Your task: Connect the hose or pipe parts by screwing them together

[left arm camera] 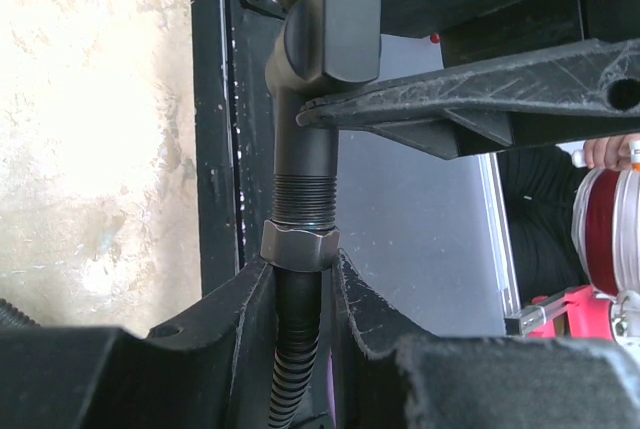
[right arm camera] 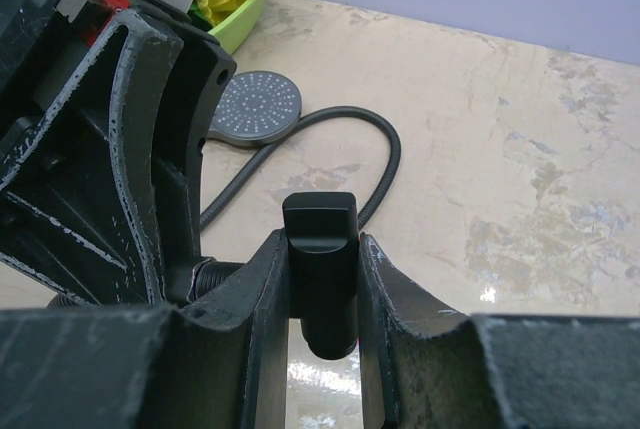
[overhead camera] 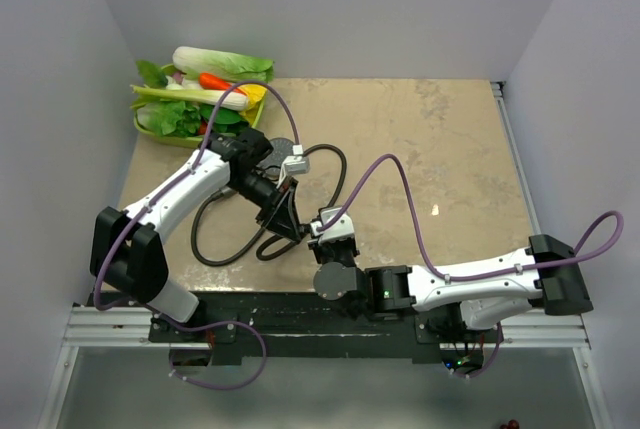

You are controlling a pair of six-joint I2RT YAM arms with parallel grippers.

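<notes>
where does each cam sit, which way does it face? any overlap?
Top external: above and behind the robot, looking down at the table; left arm and right arm show whole, left tool and right tool meeting mid-table.
Left wrist: on the left arm, facing the near table edge; own fingers grip the hose under its nut.
Right wrist: on the right arm, facing the table's far side; own fingers clamp the fitting.
Shared: both wrist views show the fitting.

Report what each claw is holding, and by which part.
Left claw: the hose, pinched just below its end nut. Right claw: the black elbow fitting, gripped by its blocky head.
</notes>
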